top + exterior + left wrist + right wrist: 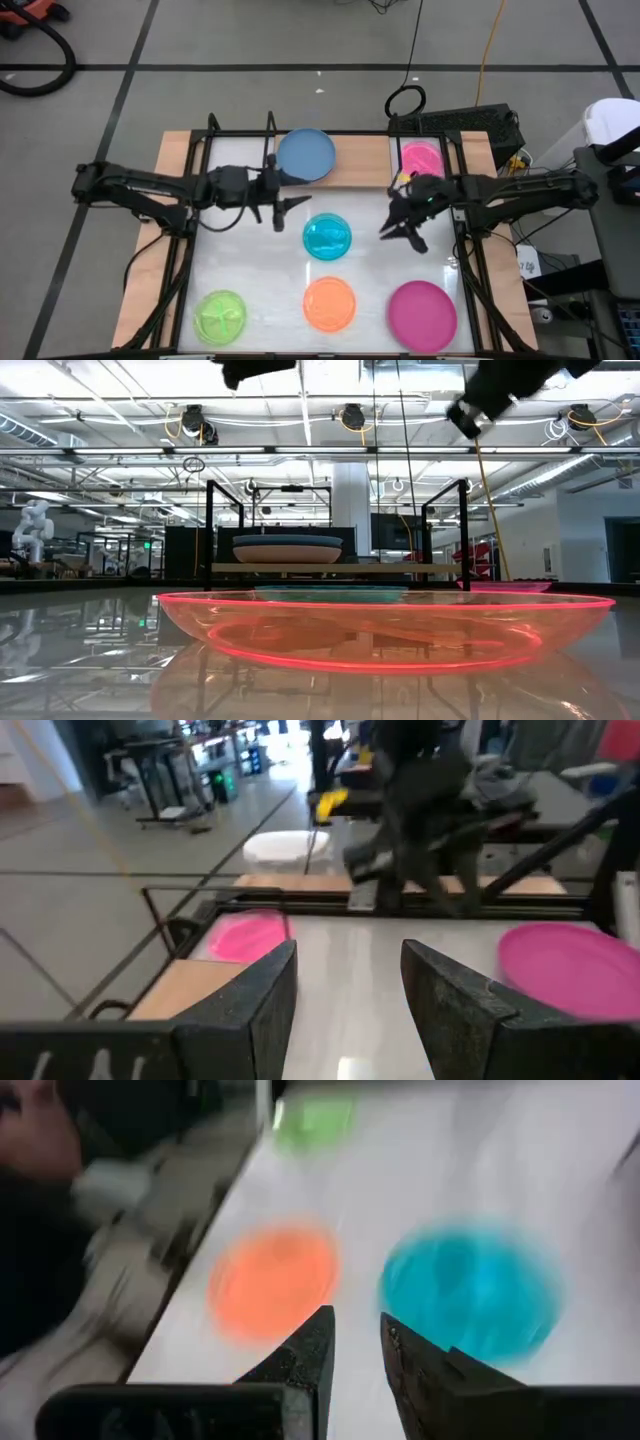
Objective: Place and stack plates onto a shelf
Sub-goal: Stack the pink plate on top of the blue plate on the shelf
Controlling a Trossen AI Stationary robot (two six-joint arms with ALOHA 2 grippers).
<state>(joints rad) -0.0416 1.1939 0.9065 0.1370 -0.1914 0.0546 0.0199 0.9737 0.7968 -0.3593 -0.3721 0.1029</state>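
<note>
The shelf (360, 160), a light-wood board with black uprights, runs along the table's far edge. A blue plate (305, 155) rests on it, and a smaller pink plate (421, 158) lies on the tabletop to its right. On the white tabletop lie a cyan plate (327, 237), an orange plate (329, 304), a lime green plate (220, 316) and a magenta plate (421, 315). My left gripper (280, 210) hovers open, left of the cyan plate and just in front of the blue one. My right gripper (400, 232) hovers right of the cyan plate, its fingers a little apart and empty.
The low view has the orange plate (380, 630) close in front, with the shelf board (340, 568) behind it. Black frame uprights (212, 130) stand at the shelf's ends. The cyan plate lies between the two grippers, and bare tabletop along the left side.
</note>
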